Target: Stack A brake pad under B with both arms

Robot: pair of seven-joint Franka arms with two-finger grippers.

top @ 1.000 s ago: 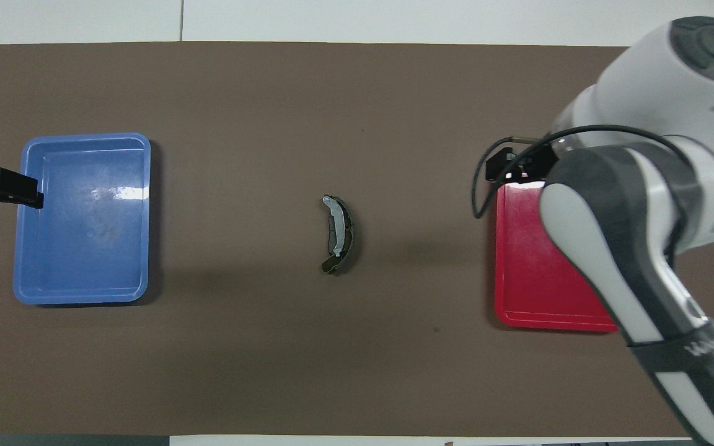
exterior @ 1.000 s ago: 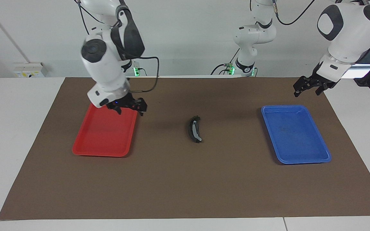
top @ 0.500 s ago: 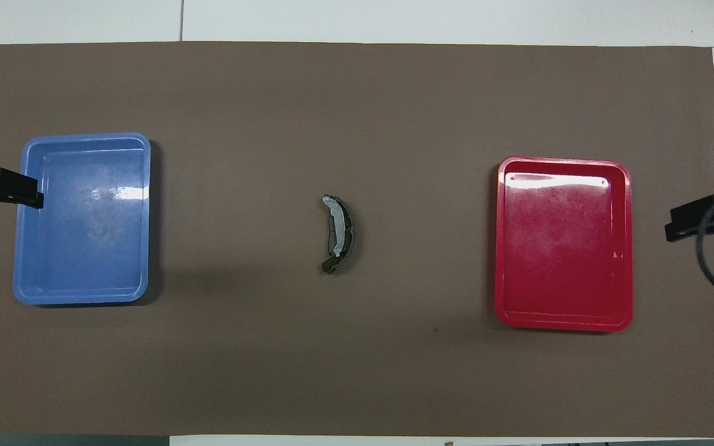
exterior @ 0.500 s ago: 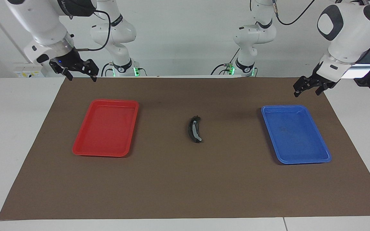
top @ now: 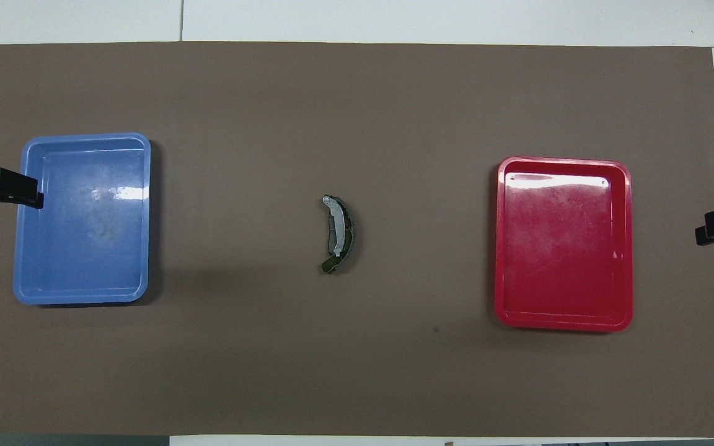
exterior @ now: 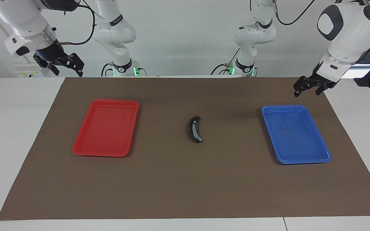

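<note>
Pad B [exterior: 195, 129], a black crescent with a light grey strip on its face, lies in the middle of the brown mat [exterior: 185, 186]; it also shows in the overhead view [top: 336, 230]. A dark edge shows under it; the short all-black pad A is not visible on its own. My right gripper [exterior: 67, 72] is open and empty, raised over the middle of the mat's edge at the right arm's end [top: 713, 226]. My left gripper [exterior: 306, 93] is open and empty, waiting in the air over the blue tray's edge [top: 22, 193].
A red tray [exterior: 114, 100] lies empty toward the right arm's end [top: 561, 160]. A blue tray [exterior: 284, 106] lies empty toward the left arm's end [top: 84, 136]. White table borders the mat.
My right gripper has risen from over the red tray's near edge and drawn back to the middle of the mat's side edge. The left arm and the pads have not moved.
</note>
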